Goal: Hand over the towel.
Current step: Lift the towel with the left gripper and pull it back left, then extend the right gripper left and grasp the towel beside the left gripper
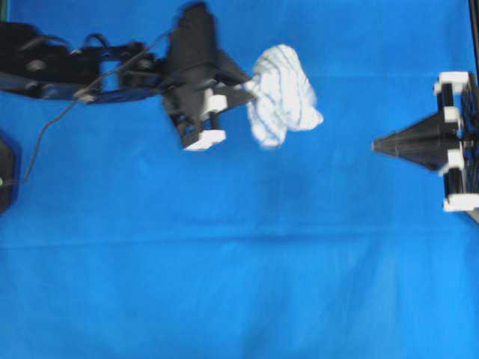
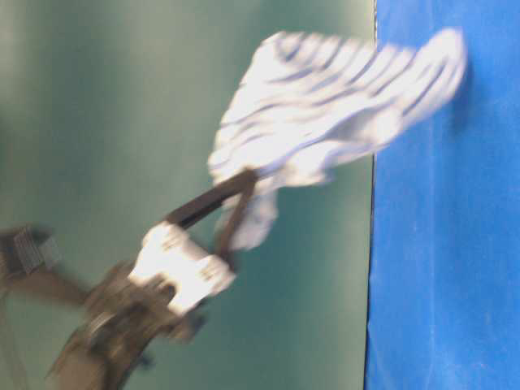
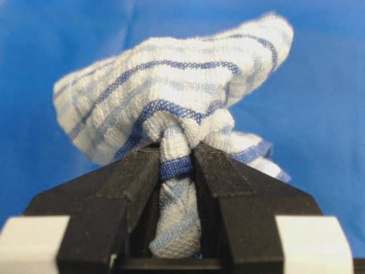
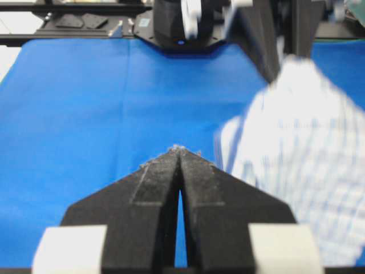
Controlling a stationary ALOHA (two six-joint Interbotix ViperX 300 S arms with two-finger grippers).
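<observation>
I see the towel point(image 1: 283, 93) pinched in my left end effector point(image 1: 251, 91), above the tabletop point(image 1: 239, 262); right end effector point(image 1: 378, 145) well apart, opposite.

place: robot lab bench | evidence: blue table cloth point(image 1: 224, 284), black frame rails point(image 4: 74, 7), green backdrop point(image 2: 122, 97)

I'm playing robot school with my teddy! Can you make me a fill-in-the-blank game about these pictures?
1. The left gripper is pinching the striped ____.
2. The right gripper has its fingers pressed together and holds ____.
3. The table cloth under both arms is the colour ____.
4. The towel is white with thin ____ stripes.

Missing words: towel; nothing; blue; blue
</observation>
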